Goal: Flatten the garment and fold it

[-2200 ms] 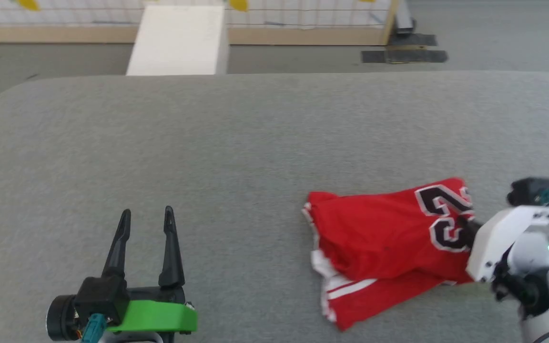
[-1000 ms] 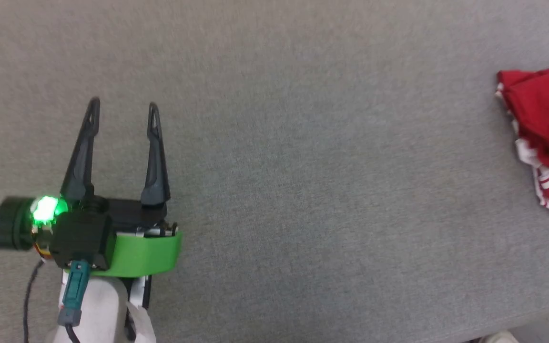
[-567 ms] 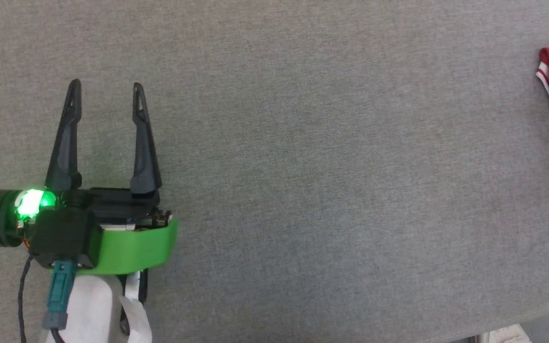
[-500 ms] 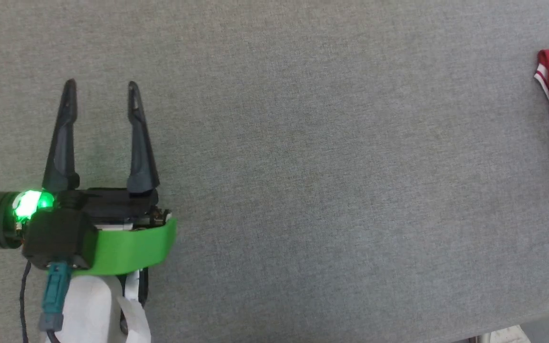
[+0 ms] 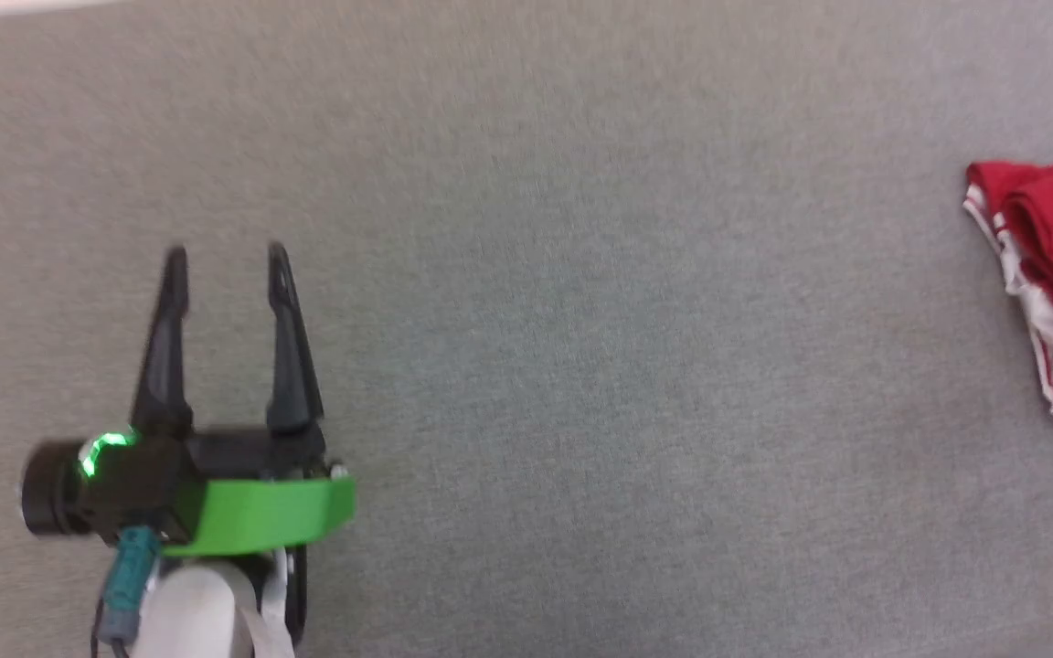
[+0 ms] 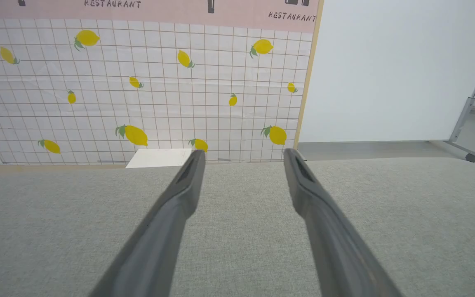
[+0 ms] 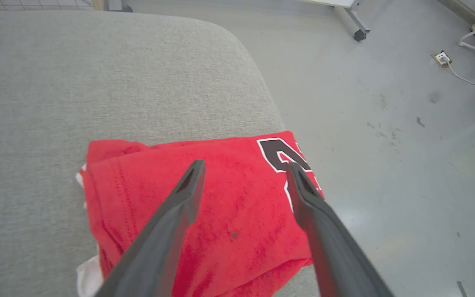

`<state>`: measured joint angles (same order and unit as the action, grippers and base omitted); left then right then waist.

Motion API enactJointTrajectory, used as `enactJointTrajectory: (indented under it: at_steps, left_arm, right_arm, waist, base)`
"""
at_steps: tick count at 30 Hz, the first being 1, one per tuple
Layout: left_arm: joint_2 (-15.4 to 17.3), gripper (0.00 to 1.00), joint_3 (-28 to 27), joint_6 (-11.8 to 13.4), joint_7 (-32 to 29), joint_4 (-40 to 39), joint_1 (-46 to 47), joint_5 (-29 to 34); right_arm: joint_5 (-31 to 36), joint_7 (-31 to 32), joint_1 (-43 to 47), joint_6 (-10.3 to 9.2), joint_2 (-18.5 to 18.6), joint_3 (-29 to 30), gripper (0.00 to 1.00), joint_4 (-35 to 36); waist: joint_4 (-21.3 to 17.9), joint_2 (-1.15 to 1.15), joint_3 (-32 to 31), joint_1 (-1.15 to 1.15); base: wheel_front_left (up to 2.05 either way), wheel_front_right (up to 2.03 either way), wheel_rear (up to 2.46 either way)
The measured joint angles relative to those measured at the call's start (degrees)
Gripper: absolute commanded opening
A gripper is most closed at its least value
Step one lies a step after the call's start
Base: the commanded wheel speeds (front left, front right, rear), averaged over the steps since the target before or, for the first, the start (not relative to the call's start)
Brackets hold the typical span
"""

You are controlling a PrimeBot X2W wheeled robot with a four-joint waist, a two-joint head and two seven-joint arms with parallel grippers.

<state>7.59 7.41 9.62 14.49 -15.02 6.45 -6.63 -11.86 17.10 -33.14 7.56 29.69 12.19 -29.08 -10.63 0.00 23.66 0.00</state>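
The garment (image 5: 1052, 233) runs past the head view's edge.

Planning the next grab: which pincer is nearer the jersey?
Right. The right pincer is poised directly over the jersey, open. The left pincer, also open, is well away to the jersey's left, over the grey cushion.

Right tool (image 7: 245, 165) opened, let go of garment (image 7: 229, 214); head camera shifted.

Head view: we see garment (image 5: 1052, 265) at right edge of frame on padded surface (image 5: 581, 320), our left gripper (image 5: 226, 254) lower left, well apart.
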Motion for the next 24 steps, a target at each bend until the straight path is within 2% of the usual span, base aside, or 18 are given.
enactJointTrajectory:
  at_steps: [6, 14, 24]
  left_arm:
    - [0.0, 1.00, 0.5, -0.4, -0.1, 3.6, -4.2, -1.3]
    - [0.0, 1.00, 1.1, -0.5, -2.9, 5.9, -8.5, -2.6]
    - [0.2, 1.00, 1.2, -1.5, -1.7, 8.8, -12.1, -4.3]
  right_arm:
    - [-3.1, -4.1, 7.7, 0.00, -6.0, -3.7, 1.00, 9.9]
    - [-3.0, -8.4, 17.8, 0.01, -15.6, -4.1, 1.00, 20.5]
    - [7.2, -13.7, 30.4, 0.00, -21.9, -4.3, 1.00, 28.9]
  waist:
    - [1.1, 0.00, -6.3, 0.00]
    - [3.5, 0.00, -13.6, 0.00]
    - [7.4, 0.00, -20.1, 0.00]
  base:
    - [0.00, 0.00, 0.00]
    - [0.00, 0.00, 0.00]
    - [0.00, 0.00, 0.00]
